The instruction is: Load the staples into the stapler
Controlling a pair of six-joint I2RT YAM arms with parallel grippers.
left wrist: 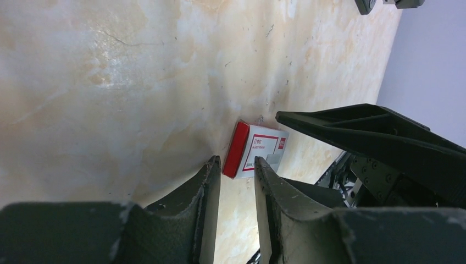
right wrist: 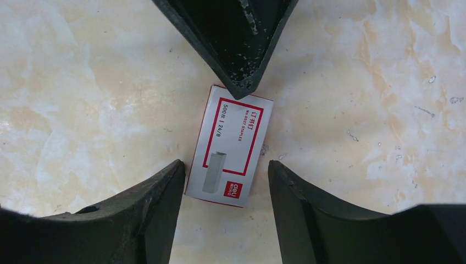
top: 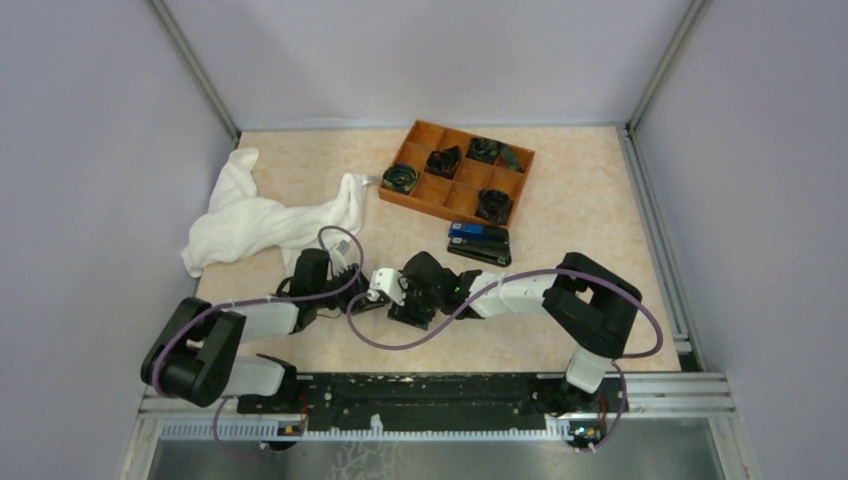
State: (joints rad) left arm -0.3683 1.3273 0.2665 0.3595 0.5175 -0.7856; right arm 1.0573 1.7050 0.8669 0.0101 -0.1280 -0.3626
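Note:
The staples' white carton with a red label [right wrist: 231, 146] lies flat on the beige tabletop between my two grippers, and in the top view it is hidden under the grippers. My right gripper [right wrist: 224, 165] is open, its fingertips on either side of the carton's near end. My left gripper [left wrist: 236, 163] is open and empty, its tips right at the carton [left wrist: 255, 149]. One left finger [right wrist: 242, 66] reaches the carton's far end. The staples themselves are hidden. The all-black stapler [top: 480, 254] lies beyond the grippers, untouched.
A blue-and-black stapler [top: 478, 232] lies right behind the black one. An orange compartment tray [top: 420, 195] holding dark coiled items sits at the back. A crumpled white cloth [top: 260, 220] lies at the left. Purple cables loop around both arms.

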